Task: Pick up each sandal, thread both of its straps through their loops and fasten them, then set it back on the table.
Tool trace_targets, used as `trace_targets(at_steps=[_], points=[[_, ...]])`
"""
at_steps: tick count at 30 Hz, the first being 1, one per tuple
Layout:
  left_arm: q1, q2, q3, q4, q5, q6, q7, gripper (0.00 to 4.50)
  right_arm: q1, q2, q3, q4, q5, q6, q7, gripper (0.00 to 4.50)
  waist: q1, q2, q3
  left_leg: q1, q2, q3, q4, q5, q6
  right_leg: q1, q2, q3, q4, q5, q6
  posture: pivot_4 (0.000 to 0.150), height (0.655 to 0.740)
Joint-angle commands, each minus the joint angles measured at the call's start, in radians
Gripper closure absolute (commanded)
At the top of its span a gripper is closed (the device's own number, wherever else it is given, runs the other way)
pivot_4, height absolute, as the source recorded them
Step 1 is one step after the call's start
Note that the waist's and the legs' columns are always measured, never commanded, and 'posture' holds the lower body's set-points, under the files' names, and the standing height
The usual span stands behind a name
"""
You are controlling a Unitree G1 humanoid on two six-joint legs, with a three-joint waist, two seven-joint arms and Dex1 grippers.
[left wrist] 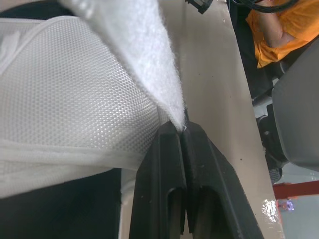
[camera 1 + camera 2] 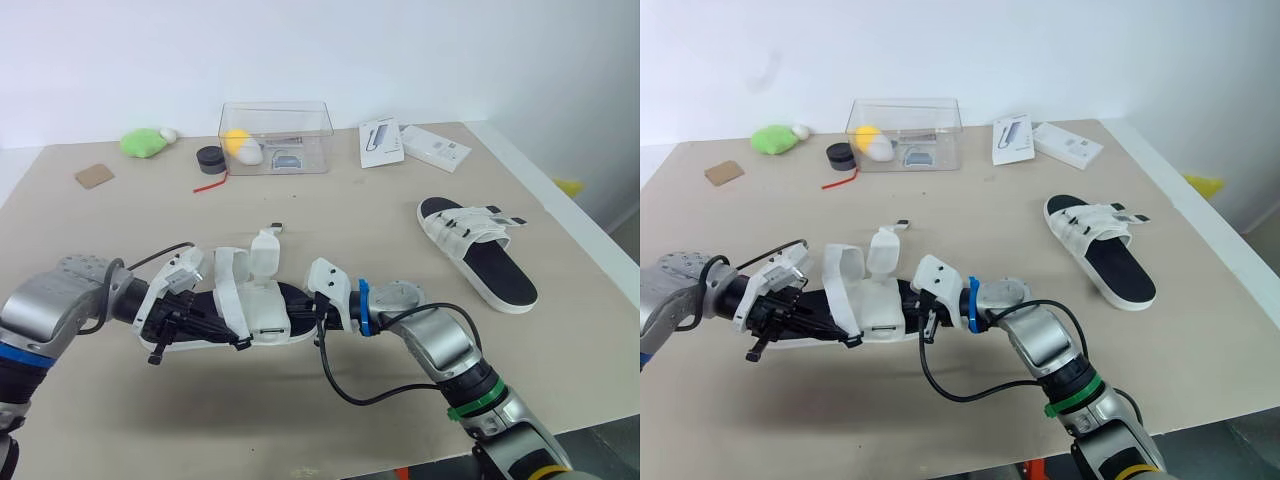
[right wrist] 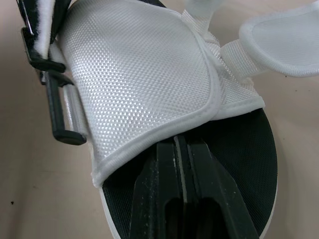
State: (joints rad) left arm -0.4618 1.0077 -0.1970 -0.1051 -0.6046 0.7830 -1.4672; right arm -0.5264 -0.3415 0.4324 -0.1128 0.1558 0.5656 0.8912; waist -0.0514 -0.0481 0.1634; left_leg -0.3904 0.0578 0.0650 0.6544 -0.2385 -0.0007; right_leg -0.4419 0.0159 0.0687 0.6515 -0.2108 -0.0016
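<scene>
A white-strapped, black-soled sandal (image 2: 262,318) lies lengthwise between both grippers near the table's front edge. One of its straps (image 2: 266,252) stands up loose and unfastened. My left gripper (image 2: 236,340) is shut on a fuzzy white strap (image 1: 144,55), which is pinched right at the fingertips (image 1: 169,137). From the other end, my right gripper (image 2: 305,308) is shut over the insole by the rim of the sandal's mesh upper (image 3: 144,84). Black buckle loops (image 3: 62,112) show beside that upper. A second sandal (image 2: 475,250) rests flat on the table at the right.
At the back stand a clear plastic box (image 2: 276,137), a black tape roll (image 2: 210,159), a green object (image 2: 143,142), a brown card (image 2: 94,176) and two white boxes (image 2: 381,142) (image 2: 435,148). The table's right edge (image 2: 560,215) runs close behind the second sandal.
</scene>
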Motion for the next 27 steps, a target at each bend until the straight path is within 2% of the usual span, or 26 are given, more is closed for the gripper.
trace_targets(at_steps=[1,3,9,10,11,13,25,26,27], points=[[0.007,0.007,0.003,-0.003,0.025,0.001,0.005,4.40,0.008,0.003,0.023,0.010,-0.012,0.015,-0.003,4.50,0.000,0.000,0.000,0.000,0.000,0.000,0.000,0.000,0.000,0.000,0.000,0.000,0.000,0.000,0.000,0.150,0.7400],[0.017,0.009,0.014,-0.009,0.023,-0.001,0.009,4.40,0.013,0.001,0.024,0.005,-0.011,0.017,-0.002,4.50,0.000,0.000,0.000,0.000,0.000,0.000,0.000,0.000,0.000,0.000,0.000,0.000,0.000,0.000,0.000,0.150,0.7400],[0.043,0.016,0.092,-0.037,-0.033,0.036,0.018,1.75,0.016,0.000,0.026,0.001,-0.010,0.019,-0.001,4.50,0.003,0.000,0.000,0.000,0.000,0.000,0.000,0.000,0.000,0.000,0.000,0.000,0.000,0.000,0.000,0.150,0.7400],[0.044,0.014,0.113,-0.039,-0.047,0.045,0.025,1.48,0.016,0.001,0.025,0.000,-0.010,0.019,-0.001,4.50,0.003,0.000,0.000,0.000,0.000,0.000,0.000,0.000,0.000,0.000,0.000,0.000,0.000,0.000,0.000,0.150,0.7400],[0.036,0.000,0.145,-0.033,-0.076,0.063,0.038,0.91,0.016,0.001,0.025,0.000,-0.010,0.019,0.000,4.50,0.003,0.000,0.000,0.000,0.000,0.000,0.000,0.000,0.000,0.000,0.000,0.000,0.000,0.000,0.001,0.150,0.7400],[0.015,-0.024,0.188,-0.019,-0.118,0.100,0.062,0.08,0.018,0.004,0.027,0.001,-0.009,0.018,0.001,4.50,0.003,0.000,0.000,0.000,0.000,0.000,0.001,0.000,0.000,0.000,0.000,0.000,0.000,0.000,0.001,0.150,0.7400],[-0.065,-0.157,0.268,0.009,-0.218,0.231,0.244,0.08,0.019,0.004,0.024,-0.001,-0.012,0.019,0.004,4.50,0.001,0.000,0.000,-0.001,0.001,-0.001,0.000,0.000,0.000,0.000,0.001,-0.001,0.001,0.002,0.003,0.150,0.7400],[-0.082,-0.176,0.279,0.022,-0.227,0.240,0.266,0.58,0.021,0.002,0.024,-0.002,-0.012,0.019,0.005,4.50,0.004,0.000,0.000,-0.001,0.001,-0.002,0.000,0.000,0.000,0.000,0.001,-0.001,0.001,0.002,0.003,0.150,0.7400],[-0.094,-0.187,0.285,0.031,-0.235,0.253,0.278,0.88,0.021,0.001,0.023,-0.002,-0.012,0.020,0.004,4.50,0.004,-0.001,0.000,-0.001,0.001,-0.002,0.000,0.000,0.000,0.000,0.001,-0.001,0.001,0.002,0.003,0.150,0.7400]])
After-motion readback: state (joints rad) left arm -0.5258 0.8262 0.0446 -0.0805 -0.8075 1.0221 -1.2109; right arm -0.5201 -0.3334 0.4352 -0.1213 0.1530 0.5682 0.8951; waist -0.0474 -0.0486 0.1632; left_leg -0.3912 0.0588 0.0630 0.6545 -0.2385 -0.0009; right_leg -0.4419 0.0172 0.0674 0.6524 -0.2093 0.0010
